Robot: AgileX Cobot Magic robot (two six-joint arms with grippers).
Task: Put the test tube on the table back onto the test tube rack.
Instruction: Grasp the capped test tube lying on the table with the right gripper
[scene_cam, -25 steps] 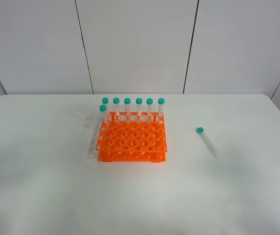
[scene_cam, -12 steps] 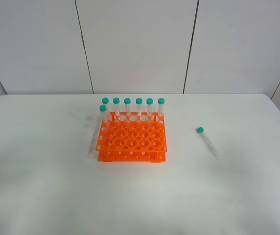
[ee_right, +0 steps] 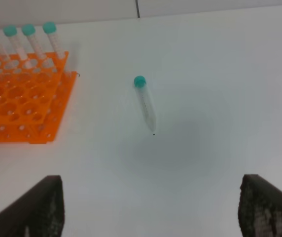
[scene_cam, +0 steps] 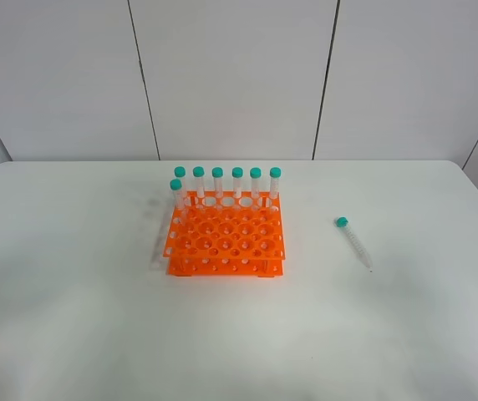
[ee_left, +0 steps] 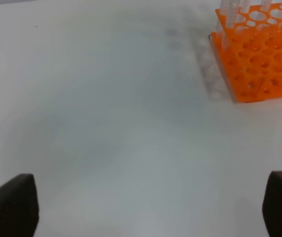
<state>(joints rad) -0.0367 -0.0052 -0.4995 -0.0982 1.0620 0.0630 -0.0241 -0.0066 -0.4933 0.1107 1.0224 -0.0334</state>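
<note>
The test tube, clear with a teal cap, lies flat on the white table to the right of the orange test tube rack. It also shows in the right wrist view, ahead of my right gripper, which is open and empty with its fingers wide apart. The rack shows there too. In the left wrist view my left gripper is open and empty, with the rack ahead and off to one side. Neither arm shows in the exterior high view.
Several teal-capped tubes stand upright in the rack's back row, and one more stands at its left edge. A white panelled wall rises behind the table.
</note>
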